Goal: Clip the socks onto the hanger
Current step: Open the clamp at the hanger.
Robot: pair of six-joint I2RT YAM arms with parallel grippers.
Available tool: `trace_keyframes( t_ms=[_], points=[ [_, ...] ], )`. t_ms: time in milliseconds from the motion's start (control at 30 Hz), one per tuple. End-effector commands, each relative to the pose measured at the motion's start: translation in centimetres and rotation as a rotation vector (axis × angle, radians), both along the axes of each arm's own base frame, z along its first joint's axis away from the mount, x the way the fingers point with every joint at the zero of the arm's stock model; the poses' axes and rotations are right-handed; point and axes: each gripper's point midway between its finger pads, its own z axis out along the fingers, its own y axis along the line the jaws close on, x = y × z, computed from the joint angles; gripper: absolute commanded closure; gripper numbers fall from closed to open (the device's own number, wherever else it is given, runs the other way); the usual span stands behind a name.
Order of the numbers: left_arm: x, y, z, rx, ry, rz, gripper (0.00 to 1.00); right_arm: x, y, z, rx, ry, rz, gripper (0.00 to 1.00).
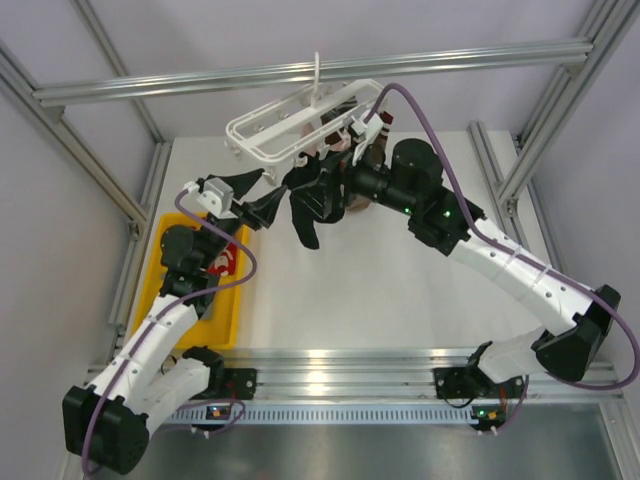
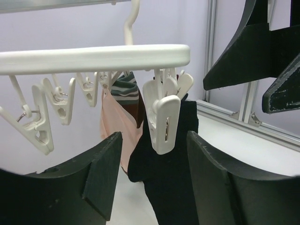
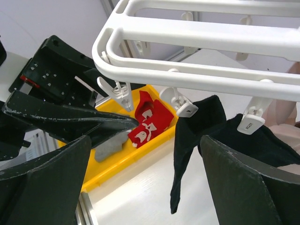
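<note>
The hanger [image 1: 300,125] hangs above the worktop [image 1: 400,300], a black sock [image 2: 161,187] clipped on (pink sock [image 2: 112,126] behind). The left pincer [image 2: 153,136] and right pincer [image 3: 145,140] gape empty beside it. The red sock [image 3: 149,119] and grey sock [image 3: 108,149] lie in the yellow tray [image 1: 225,315].

The left arm [image 1: 150,340] and right arm [image 1: 510,265] are built of white links and black joints, each trailed by a purple cable [image 1: 443,155]. Green lights [image 1: 440,212] glow on the right arm's black housing. The wedge-shaped black fingers [image 2: 103,173] seem scuffed along their edges.
</note>
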Motion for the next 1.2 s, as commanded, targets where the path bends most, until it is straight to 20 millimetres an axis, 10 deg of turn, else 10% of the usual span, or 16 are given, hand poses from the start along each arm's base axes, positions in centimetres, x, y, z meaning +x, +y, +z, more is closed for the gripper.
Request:
trace_keyframes(
  t_ms=[0, 333, 1167],
  points=[
    [-0.9, 0.2, 4.0, -0.047, -0.106, -0.004, 0.39, -0.8, 0.5, 2.3, 0.015, -0.050, 0.042, 0.00],
    [-1.6, -0.5, 3.1, 0.020, -0.076, -0.044, 0.66, -2.6, 0.6, 6.2, 0.282, -0.203, 0.095, 0.02],
    [-1.6, -1.0, 2.6, 0.136, -0.109, -0.050, 0.94, -2.6, 3.7, 3.3, 0.361, -0.474, 0.086, 0.39]
  ],
)
